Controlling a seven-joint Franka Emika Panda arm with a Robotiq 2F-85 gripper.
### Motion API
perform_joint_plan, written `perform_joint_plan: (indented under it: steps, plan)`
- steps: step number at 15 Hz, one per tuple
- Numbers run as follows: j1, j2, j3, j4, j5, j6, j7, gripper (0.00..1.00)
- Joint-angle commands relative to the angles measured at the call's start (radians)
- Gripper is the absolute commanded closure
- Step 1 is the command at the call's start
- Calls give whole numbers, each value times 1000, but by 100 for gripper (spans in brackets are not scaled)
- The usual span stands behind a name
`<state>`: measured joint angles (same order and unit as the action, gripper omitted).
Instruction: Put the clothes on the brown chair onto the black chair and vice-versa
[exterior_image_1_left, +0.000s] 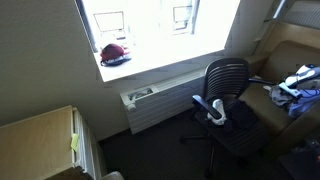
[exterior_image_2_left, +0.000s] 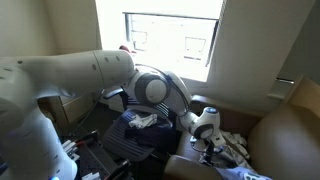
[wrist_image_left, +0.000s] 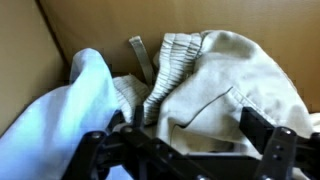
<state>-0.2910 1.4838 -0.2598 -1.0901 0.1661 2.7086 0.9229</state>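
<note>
The light blue shirt (wrist_image_left: 55, 115) and the grey-beige piece (wrist_image_left: 225, 80) lie crumpled together on the seat of the brown chair (wrist_image_left: 150, 20), the shirt to the left in the wrist view and the ribbed hem of the beige piece folded up between them. The dark navy piece (exterior_image_2_left: 135, 138) is spread over the seat of the black chair (exterior_image_1_left: 228, 75), with the small white piece (exterior_image_2_left: 142, 121) lying on top of it.

The gripper (wrist_image_left: 185, 150) hangs just above the brown chair's heap, mostly over the beige piece. Its jaws are spread wide and hold nothing (whether the tips already touch the cloth cannot be told).

Each chair carries its own pile and no garment is in transit, so the swap looks to be at or near its start. My reading is that this is the approach to a first pickup from the brown chair. Left to do: lift both pieces across to the black chair, and bring the navy and white pieces the other way.

Further out, the arm (exterior_image_2_left: 80, 75) reaches across the black chair toward the brown one. A red cap (exterior_image_1_left: 115, 53) sits on the window sill (exterior_image_1_left: 160, 62), well apart from both chairs.
</note>
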Motion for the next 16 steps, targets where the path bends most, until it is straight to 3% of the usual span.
perform_joint_plan:
  steps: [1,10,13,16]
  plan:
    - [-8,0,6,2,7,-1,-25,34]
    - [-8,-1,3,8,6,-1,-33,97]
    - [-11,-29,17,6,1,6,-34,100]
    - [-19,-129,75,-20,15,119,-87,100]
